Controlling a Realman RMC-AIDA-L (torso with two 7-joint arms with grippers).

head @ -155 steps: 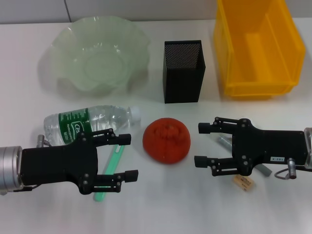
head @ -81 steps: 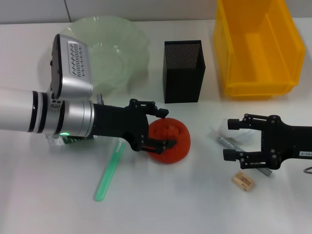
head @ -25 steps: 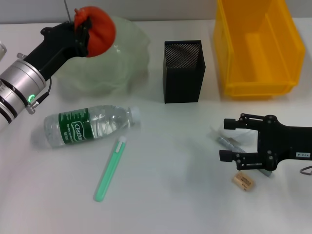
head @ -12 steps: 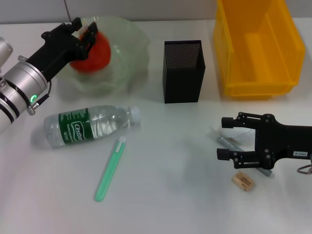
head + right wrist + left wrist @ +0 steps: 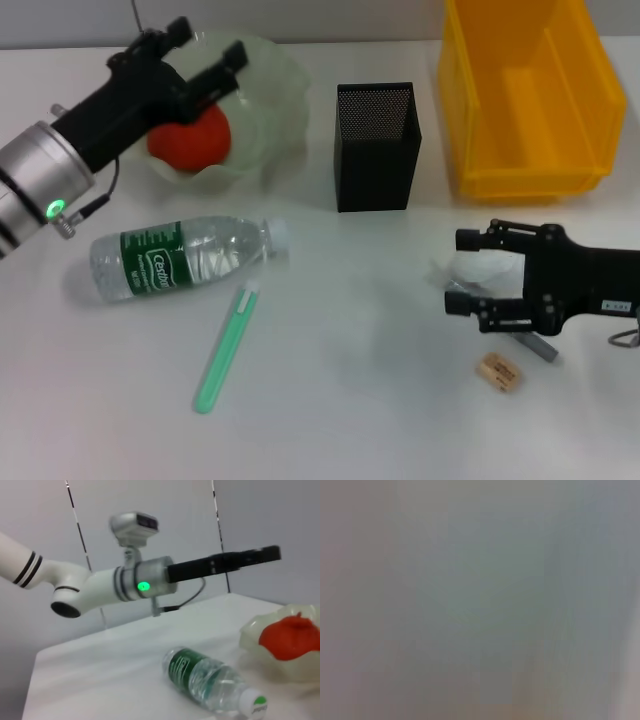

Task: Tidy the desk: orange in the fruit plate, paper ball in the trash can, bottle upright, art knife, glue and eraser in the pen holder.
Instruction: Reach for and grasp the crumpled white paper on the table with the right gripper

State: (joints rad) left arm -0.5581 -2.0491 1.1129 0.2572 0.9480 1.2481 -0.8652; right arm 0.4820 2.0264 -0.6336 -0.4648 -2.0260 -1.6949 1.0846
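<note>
Orange (image 5: 192, 140) inside fruit plate (image 5: 275, 95)

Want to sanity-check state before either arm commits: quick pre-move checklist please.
1. Orange resting in the fruit plate: ok.
2. Left gripper open above the orange, not holding it: ok.
3. Bottle upright: not ok, lying on its side on the table, cap toward the pen holder.
4. Right gripper open, low over the paper ball and a grey tool beside it; whether the fingers bracket only the ball: cannot tell.
5. Eraser in the pen holder: not ok, on the table near the right gripper.
6. Trash can free to receive: ok, nothing visible inside.
</note>
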